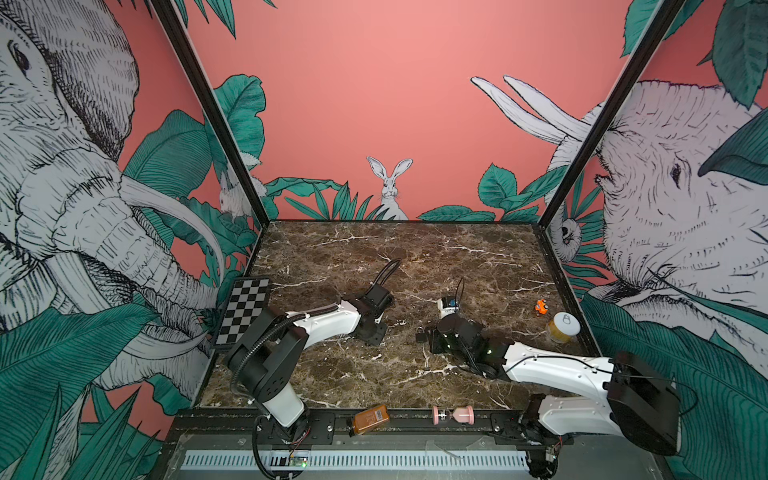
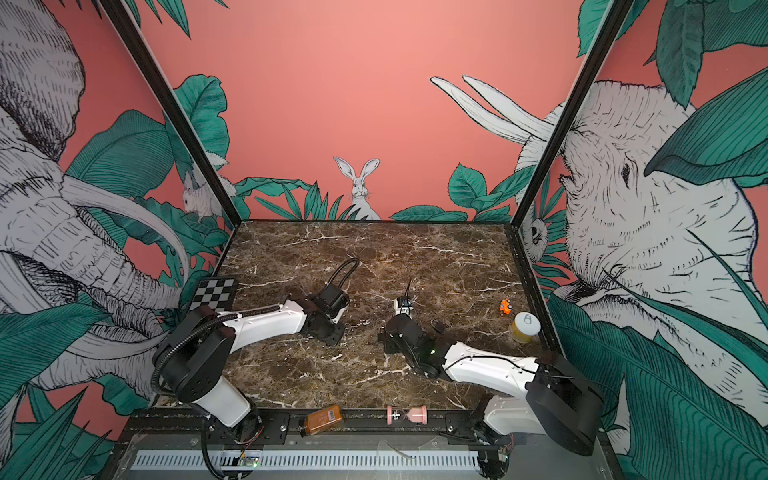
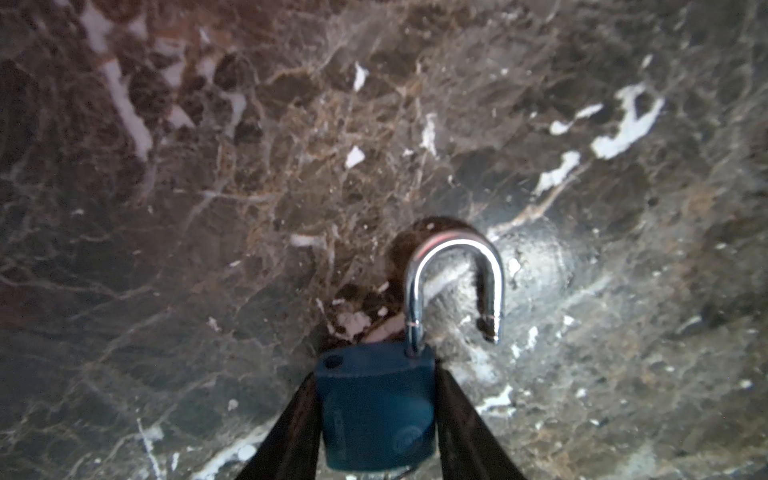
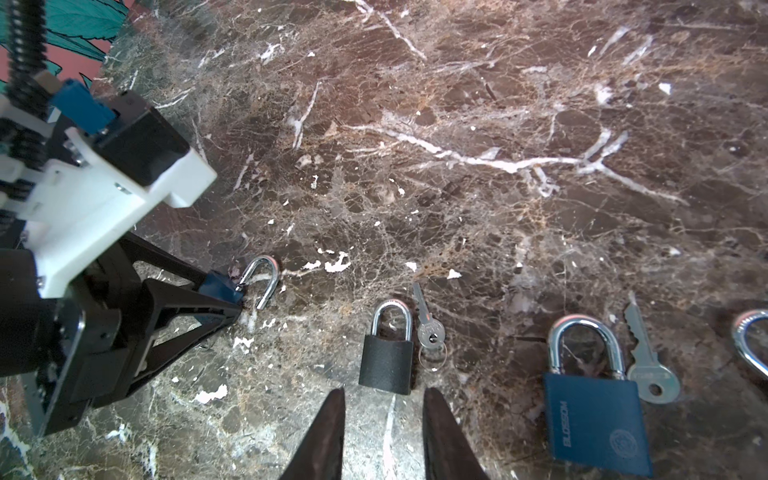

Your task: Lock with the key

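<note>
A small blue padlock (image 3: 376,407) with its chrome shackle (image 3: 455,257) swung open is clamped by its body between the fingers of my left gripper (image 3: 376,374), low over the marble top. The right wrist view shows that same grip (image 4: 224,297) from the side. My right gripper (image 4: 383,397) is open, with nothing between its fingers. Just ahead of it lies a black padlock (image 4: 386,361) with a closed shackle. A small key (image 4: 430,330) on a ring lies beside that padlock. In a top view the black padlock (image 1: 421,335) lies between the two arms.
A larger blue padlock (image 4: 596,419) and its key (image 4: 648,370) lie beside the black one, with another shackle (image 4: 752,345) at the frame edge. An orange toy (image 1: 541,307) and a white-lidded jar (image 1: 563,328) stand right, a checkerboard (image 1: 245,309) left. A bottle (image 1: 371,419) and an hourglass (image 1: 453,414) lie in front.
</note>
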### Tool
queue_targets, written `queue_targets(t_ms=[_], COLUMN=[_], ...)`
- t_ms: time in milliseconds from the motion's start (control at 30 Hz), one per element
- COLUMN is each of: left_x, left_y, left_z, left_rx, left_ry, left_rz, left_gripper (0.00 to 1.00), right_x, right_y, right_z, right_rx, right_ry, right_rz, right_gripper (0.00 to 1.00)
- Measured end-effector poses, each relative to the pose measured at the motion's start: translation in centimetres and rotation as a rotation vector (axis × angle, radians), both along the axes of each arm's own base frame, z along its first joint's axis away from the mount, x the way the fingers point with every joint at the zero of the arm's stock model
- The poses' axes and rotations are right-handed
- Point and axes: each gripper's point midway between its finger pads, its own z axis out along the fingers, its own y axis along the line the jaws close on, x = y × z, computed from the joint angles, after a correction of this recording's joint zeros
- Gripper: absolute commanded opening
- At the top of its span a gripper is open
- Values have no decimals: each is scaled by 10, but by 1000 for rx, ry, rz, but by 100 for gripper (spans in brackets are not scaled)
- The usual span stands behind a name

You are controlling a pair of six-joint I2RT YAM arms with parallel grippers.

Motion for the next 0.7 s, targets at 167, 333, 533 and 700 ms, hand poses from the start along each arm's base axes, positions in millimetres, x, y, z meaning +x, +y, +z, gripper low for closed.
queue_targets(t_ms=[167, 333, 533, 700], left_x=[0, 1, 12, 22], left_y=[-1, -1, -3, -20], left_z=[0, 1, 9, 43], left_rx=[7, 17, 52, -20], left_ry=[-4, -15, -51, -147], left_rz=[-8, -21, -73, -193], left_gripper=[40, 13, 0, 0], right_x=[0, 1, 1, 16], right_y=[1, 2, 10, 6], right_z=[-1, 1, 4, 43], right_rx=[1, 12, 37, 167], right_ry=[3, -2, 21, 62], right_rz=[-2, -4, 115, 241], right_gripper=[31, 32, 33, 33])
